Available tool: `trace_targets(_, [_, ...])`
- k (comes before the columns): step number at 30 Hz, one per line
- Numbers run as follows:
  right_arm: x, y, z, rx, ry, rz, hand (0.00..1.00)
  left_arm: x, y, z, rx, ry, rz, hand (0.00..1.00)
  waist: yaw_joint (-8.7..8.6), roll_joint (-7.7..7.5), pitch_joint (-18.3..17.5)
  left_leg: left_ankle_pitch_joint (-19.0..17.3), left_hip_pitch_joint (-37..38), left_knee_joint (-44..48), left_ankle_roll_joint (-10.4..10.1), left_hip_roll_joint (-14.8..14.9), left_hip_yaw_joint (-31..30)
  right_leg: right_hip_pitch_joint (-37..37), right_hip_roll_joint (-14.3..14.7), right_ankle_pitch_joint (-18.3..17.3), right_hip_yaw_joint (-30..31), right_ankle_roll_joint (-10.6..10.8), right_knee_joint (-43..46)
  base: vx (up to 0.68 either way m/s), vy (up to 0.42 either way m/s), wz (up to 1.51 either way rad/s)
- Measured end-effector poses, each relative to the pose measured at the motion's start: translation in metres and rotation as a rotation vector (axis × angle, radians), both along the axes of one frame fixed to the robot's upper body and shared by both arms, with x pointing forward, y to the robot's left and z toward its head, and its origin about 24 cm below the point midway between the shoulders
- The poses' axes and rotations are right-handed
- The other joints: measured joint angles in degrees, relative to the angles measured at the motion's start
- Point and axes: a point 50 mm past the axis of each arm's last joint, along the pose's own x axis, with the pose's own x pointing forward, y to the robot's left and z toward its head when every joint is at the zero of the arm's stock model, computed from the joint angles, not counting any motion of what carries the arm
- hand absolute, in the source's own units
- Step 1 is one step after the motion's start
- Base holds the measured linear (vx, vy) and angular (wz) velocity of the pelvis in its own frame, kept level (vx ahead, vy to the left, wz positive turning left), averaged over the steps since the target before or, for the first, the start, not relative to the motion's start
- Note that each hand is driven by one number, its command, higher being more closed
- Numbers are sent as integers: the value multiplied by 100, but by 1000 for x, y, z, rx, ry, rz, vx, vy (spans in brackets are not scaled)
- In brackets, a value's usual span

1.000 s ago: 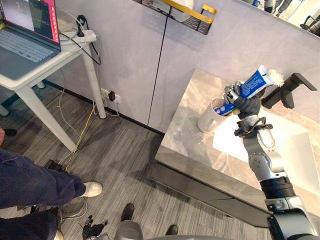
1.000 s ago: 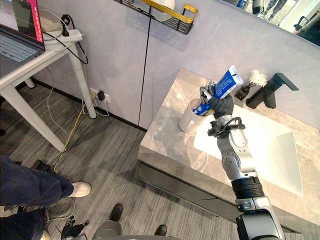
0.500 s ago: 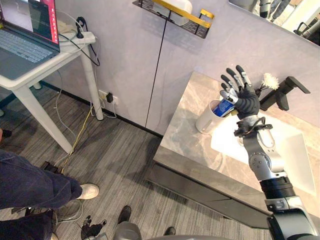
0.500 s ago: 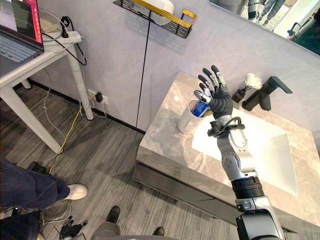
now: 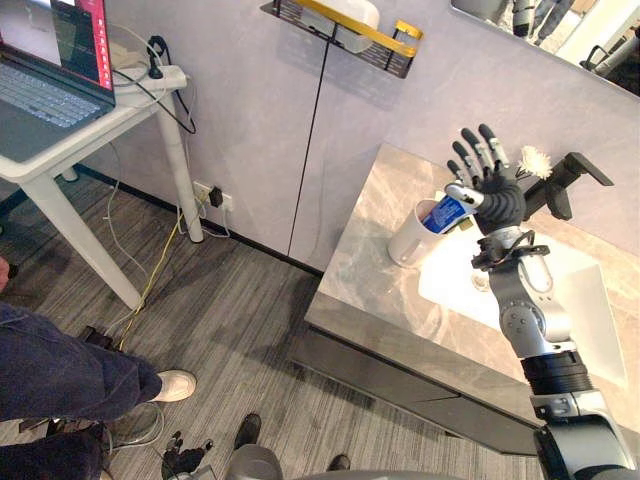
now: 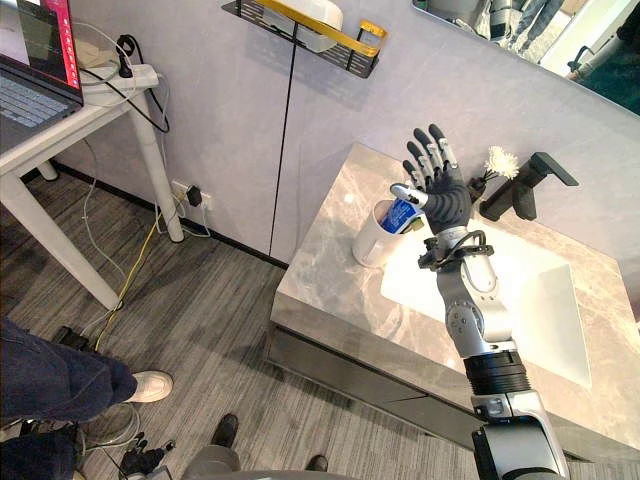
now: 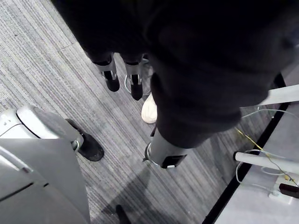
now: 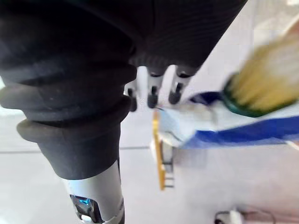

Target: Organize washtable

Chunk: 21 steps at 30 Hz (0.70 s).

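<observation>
A white cup (image 5: 412,235) stands on the marble washtable (image 5: 380,270), left of the sink basin (image 5: 530,300). A blue toothpaste tube (image 5: 445,213) leans inside the cup, its top poking out. My right hand (image 5: 497,196) hovers just above and behind the cup, open with fingers spread and nothing in it. In the right wrist view its fingers (image 8: 152,94) are straight, with the blurred blue tube (image 8: 243,133) past them. My left hand (image 7: 112,78) hangs over the floor, fingers straight and empty.
A black faucet (image 5: 565,180) and a white flower in a small black vase (image 5: 537,160) stand behind the basin. A wall shelf with a yellow rail (image 5: 350,25) hangs above. A white desk with a laptop (image 5: 50,90) stands at the left; a person's legs (image 5: 60,370) show at the lower left.
My right hand held the toothpaste tube above the cup a second ago. It has let go: the tube now stands in the cup and the hand is spread open just above.
</observation>
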Motion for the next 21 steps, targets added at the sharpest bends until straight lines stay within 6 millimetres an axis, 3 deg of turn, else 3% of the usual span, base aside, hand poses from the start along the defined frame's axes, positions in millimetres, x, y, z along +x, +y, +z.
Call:
trace_targets(3, [-10, -21, 25, 39, -109, -51, 0, -2, 1, 0, 2, 3, 9, 0, -70, -1, -1, -2, 48, 0, 1, 2, 110, -24, -1, 38, 114, -4, -7, -21, 6, -23])
trace_targets(4, [-22, -31, 44, 51, -208, -80, 0, -5, 3, 0, 1, 11, 21, 0, -190, -1, -1, -22, 110, 0, 8, 8, 248, -39, 0, 69, 249, -1, -11, -40, 16, -47])
trace_targets(5, [-30, -38, 49, 62, -250, -101, 0, -5, 3, -1, 0, 12, 24, 0, -240, -6, -7, -45, 145, 0, 5, 10, 321, -41, 2, 82, 331, 2, -20, -35, 13, -43])
trace_targets(10, [-53, -64, 44, 62, -269, -199, 0, -8, 4, -2, -6, 22, 41, 0, -445, -16, -125, -145, 210, -1, 23, 10, 545, -60, 1, 105, 539, 16, -50, -20, 7, -25])
trace_targets(14, [-74, -86, 46, 69, -321, -308, 0, -13, 2, -5, -16, 40, 59, 0, -566, 99, -250, -153, 299, 13, 30, 2, 775, -141, 0, 149, 743, 39, -55, 49, 8, -37])
trace_targets(15, [-111, -116, 28, 121, -327, -577, 0, -17, 1, -7, -9, 68, 61, 0, -675, 286, -440, -228, 428, 32, 30, -1, 1007, -144, 10, 156, 980, 47, -75, 49, -1, -66])
trace_targets(16, [-117, -120, 17, 121, -279, -648, 0, -16, 0, -7, -6, 75, 47, 0, -793, 339, -470, -263, 485, 31, -4, 3, 1072, -132, 18, 158, 1031, 50, -71, 36, -1, -55])
trace_targets(19, [-117, -120, 15, 121, -270, -651, 0, -19, -1, -9, -11, 88, 50, 0, -779, 341, -471, -271, 486, 31, 1, -6, 1074, -141, 7, 157, 1031, 52, -69, -12, -1, -4])
trace_targets(20, [-120, -122, 5, 126, -237, -667, 0, -19, -1, -8, -11, 86, 50, 0, -776, 415, -442, -294, 487, 35, 0, -9, 1092, -173, 12, 157, 1051, 55, -85, -20, 6, -4])
trace_targets(21, [-123, -124, -14, 146, -179, -693, 0, -20, -2, -9, -15, 87, 54, 0, -776, 391, -482, -310, 501, 40, -9, -16, 1112, -179, 33, 156, 1100, 57, -85, 6, 4, -11])
